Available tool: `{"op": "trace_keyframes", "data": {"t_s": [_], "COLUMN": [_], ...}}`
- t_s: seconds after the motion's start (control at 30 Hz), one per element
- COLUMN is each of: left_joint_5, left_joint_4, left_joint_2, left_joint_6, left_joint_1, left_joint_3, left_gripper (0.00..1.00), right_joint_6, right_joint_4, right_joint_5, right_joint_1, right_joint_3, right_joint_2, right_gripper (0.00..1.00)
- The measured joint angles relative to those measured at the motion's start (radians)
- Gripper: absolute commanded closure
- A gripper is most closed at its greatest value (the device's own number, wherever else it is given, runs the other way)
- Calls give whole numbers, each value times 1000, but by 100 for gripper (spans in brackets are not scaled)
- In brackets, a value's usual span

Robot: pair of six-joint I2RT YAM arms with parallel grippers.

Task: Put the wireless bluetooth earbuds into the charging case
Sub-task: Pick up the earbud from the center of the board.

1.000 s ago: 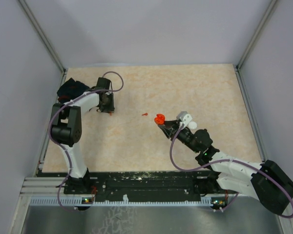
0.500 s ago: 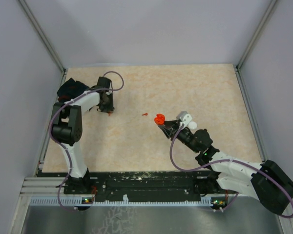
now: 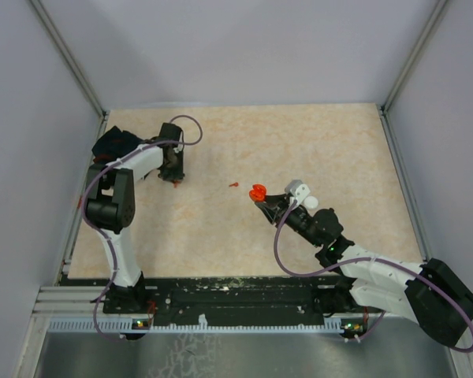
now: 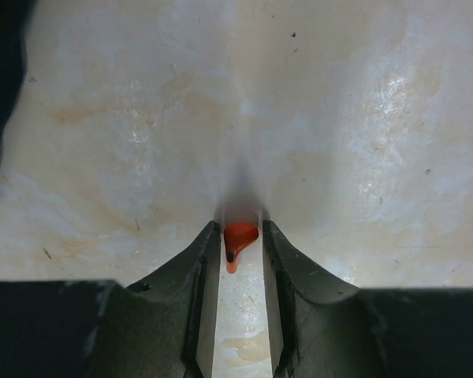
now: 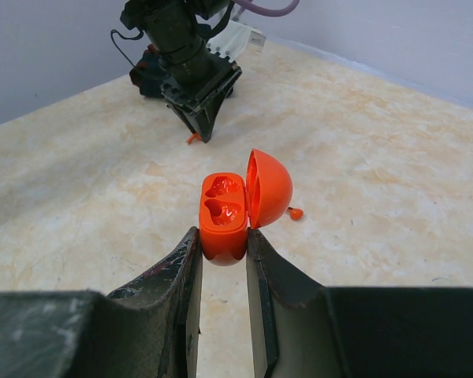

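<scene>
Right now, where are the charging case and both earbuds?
Charging case (image 5: 223,228): right wrist view, lower shell.
Left earbud (image 4: 240,234): left wrist view, round head.
Loose earbud (image 5: 295,213): right wrist view, its middle.

Pale marbled table (image 3: 323,150) carrying a cloth and two tiny earbuds.
A crumpled black cloth (image 3: 113,144) lies in the far left corner. One red earbud (image 3: 233,185) lies alone near the middle of the table, well apart from the cloth. A second red earbud (image 4: 239,236) rests on the surface close to the cloth, its rounded body and short stem both showing.
</scene>
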Motion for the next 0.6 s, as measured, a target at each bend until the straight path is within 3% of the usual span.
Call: {"op": "trace_keyframes", "data": {"t_s": [0.27, 0.6], "left_joint_5": [-12, -51], "left_joint_4": [-9, -34], "left_joint_2": [5, 21], "left_joint_6": [2, 13], "left_joint_1": [-7, -29], "left_joint_3": [7, 32], "left_gripper": [67, 79], "right_joint_6": [0, 0], "right_joint_4": [-7, -9], "right_joint_5": [0, 0], "right_joint_1": [0, 0], "right_joint_3": [0, 0], "right_joint_2": [0, -2], "right_gripper": [100, 100]}}
